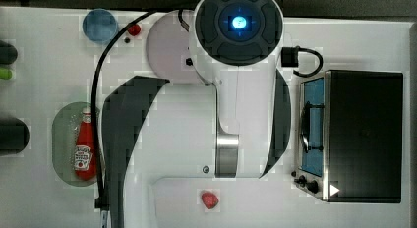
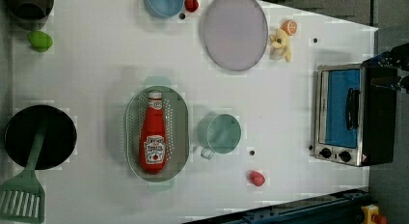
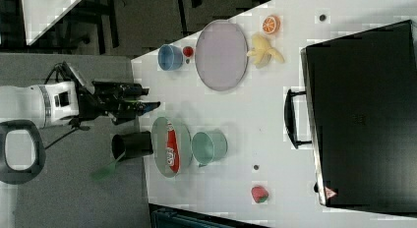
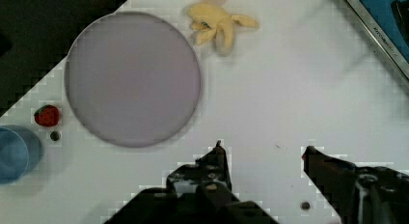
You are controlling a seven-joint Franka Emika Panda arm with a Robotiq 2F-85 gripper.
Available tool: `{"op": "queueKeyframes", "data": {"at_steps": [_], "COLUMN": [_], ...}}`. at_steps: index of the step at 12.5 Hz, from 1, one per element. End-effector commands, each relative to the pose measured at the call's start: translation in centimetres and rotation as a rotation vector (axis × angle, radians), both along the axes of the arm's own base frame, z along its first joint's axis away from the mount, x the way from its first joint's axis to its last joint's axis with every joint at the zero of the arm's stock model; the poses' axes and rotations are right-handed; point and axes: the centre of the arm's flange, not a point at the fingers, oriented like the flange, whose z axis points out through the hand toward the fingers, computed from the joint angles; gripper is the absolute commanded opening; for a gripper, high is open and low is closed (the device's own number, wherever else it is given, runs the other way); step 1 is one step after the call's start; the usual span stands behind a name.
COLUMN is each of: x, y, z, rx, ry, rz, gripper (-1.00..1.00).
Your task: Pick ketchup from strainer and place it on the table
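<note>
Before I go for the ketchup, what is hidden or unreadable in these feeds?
- Top view: the arm covers the strainer's right side and part of the plate.
- Left view: the ketchup label's small print is too small to read.
- Wrist view: the open gripper frames bare table; the blue cup is cut off by the edge.

Robot test bench in a lab, staged as a toy kitchen. A white table carries play items: toaster oven at the left view's right, grey-lilac plate, plastic strawberries, strainer. Grey floor and dark furniture legs lie beyond the table in the right view.
</note>
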Motion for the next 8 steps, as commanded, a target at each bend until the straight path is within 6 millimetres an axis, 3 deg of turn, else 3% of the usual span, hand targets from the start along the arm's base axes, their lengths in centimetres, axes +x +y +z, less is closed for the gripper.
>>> {"op": "queueKeyframes", "data": {"at_steps": [1, 3, 5, 8], "x": [-4.1, -3.9, -3.9, -4.8], "y": [-0.7, 1.6, 6.4, 15.5], "z": [4.8, 4.5, 3.7, 2.1], "rx": [0.016, 0.018, 0.016, 0.01], "ry": [0.027, 0.03, 0.046, 0.07], "rz": [-0.037, 0.004, 0.091, 0.259], "gripper": [0.59, 0.99, 1.0, 1.0]}}
